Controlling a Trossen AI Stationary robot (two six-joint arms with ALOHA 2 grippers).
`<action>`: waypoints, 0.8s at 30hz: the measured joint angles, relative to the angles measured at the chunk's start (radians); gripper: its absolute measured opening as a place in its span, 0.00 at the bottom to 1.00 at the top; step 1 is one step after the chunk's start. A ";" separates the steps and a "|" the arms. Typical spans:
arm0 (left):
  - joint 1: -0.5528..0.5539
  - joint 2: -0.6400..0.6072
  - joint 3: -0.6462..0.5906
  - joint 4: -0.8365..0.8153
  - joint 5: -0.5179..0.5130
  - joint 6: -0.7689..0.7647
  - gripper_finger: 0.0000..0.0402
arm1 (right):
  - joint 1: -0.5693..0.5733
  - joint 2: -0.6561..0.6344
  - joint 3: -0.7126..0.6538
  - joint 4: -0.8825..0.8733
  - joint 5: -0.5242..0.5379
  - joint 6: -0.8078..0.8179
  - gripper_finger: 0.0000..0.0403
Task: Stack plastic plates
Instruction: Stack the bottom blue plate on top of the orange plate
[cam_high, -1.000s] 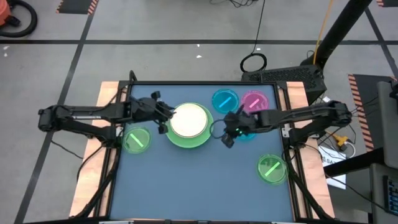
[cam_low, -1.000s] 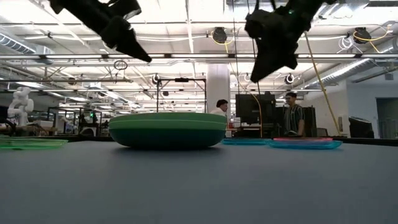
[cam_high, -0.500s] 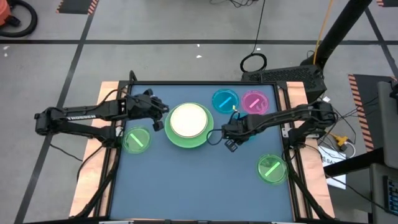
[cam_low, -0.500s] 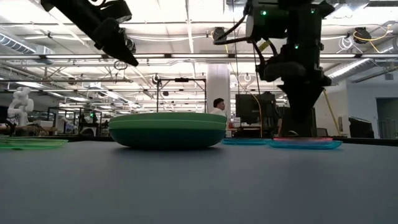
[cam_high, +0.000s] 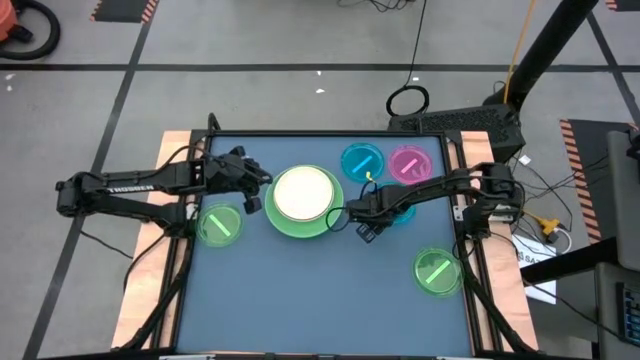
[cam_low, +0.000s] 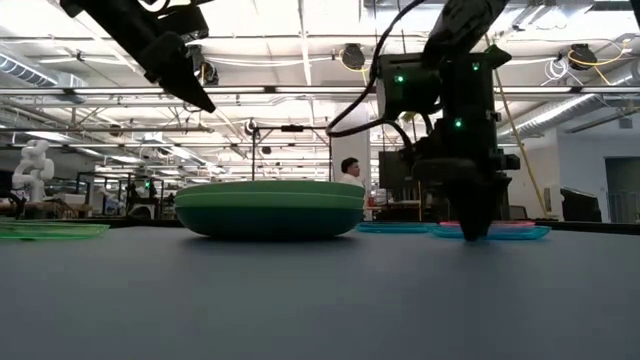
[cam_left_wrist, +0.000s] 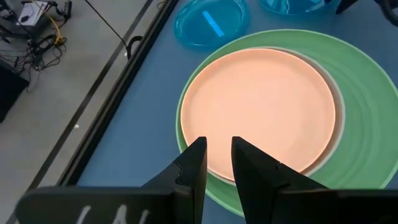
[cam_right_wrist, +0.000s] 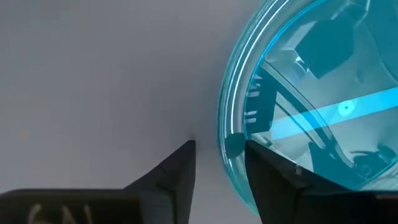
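Observation:
A cream plate lies on top of a large green plate at the table's middle. My left gripper hovers above the stack's left edge, open by a narrow gap, with nothing in it. My right gripper is down at the table, just right of the stack, pointing down and open. Its fingers straddle the rim of a translucent blue plate that lies flat under the right arm. One finger is outside the rim and the other is over the plate's inside. My right gripper stands astride the blue plate's near-left rim, coming from above. I cannot tell whether either finger touches the rim. The plate lies flat on the table.
A second blue plate and a pink plate lie at the far right. Small green plates lie at the left and the near right. People stand in the room beyond the table.
My right gripper has come down from above the table to its surface and gone a little away from the stack. It has tipped to point straight down at the blue plate's rim. My left gripper has drawn back slightly toward the table's left edge.

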 joint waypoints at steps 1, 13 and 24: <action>0.000 0.000 0.000 0.001 0.000 0.000 0.20 | -0.001 0.003 0.001 -0.001 0.000 -0.001 0.31; 0.000 0.000 0.000 0.024 0.000 0.001 0.20 | -0.002 0.000 -0.001 -0.010 -0.005 -0.026 0.10; 0.000 0.000 0.000 0.024 0.000 0.009 0.20 | -0.001 0.000 0.079 -0.100 0.000 -0.101 0.01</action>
